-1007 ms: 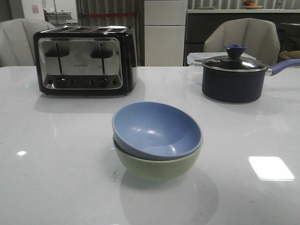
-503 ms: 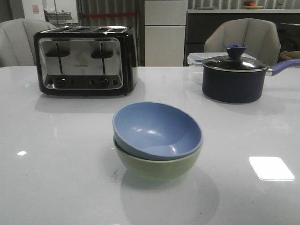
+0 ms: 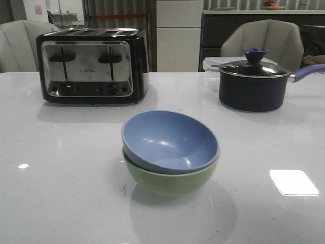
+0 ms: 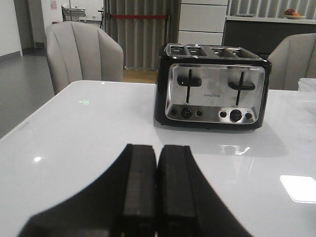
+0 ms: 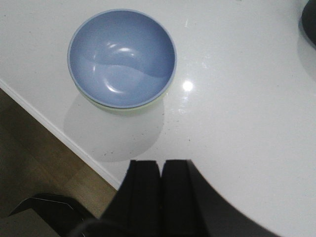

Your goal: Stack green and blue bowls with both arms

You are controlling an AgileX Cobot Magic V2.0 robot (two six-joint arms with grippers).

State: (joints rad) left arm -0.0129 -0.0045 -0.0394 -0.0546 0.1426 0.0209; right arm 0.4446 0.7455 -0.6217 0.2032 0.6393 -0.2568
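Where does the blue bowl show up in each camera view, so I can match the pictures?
Front view: blue bowl at centre, nested in the green bowl.
Left wrist view: not in it.
Right wrist view: upper left, above the shut right gripper, green rim peeking beneath.
Shared landmark: the white table; the toaster links front and left wrist views.

Kitchen, toaster, saucepan, fridge

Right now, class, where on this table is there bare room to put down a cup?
Bare patches: left of the stacked bowls, in front of the toaster; and right of them, in front of the saucepan. The back edge is crowded.
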